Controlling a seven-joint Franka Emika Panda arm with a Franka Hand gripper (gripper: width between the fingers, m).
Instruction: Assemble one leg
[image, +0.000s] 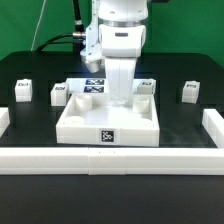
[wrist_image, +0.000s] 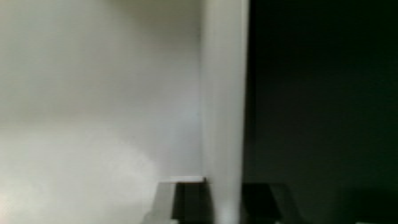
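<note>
My gripper (image: 121, 99) reaches straight down onto the rear rim of the large white tray-shaped part (image: 108, 130) in the middle of the table. In the wrist view my gripper (wrist_image: 226, 204) straddles the tray's thin upright wall (wrist_image: 224, 90). A dark fingertip (wrist_image: 191, 204) presses on each side, so the gripper is shut on the wall. White tray floor lies on one side of it and black table on the other. Small white legs stand apart on the table: two at the exterior view's left (image: 22, 91) (image: 58, 93), one at its right (image: 188, 92). None is held.
Another small white block (image: 146, 86) sits by the tray's rear corner. The marker board (image: 93, 86) lies behind the tray. Long white border rails run along the front (image: 110, 160) and both sides (image: 4, 121) (image: 214, 126). A green backdrop stands behind.
</note>
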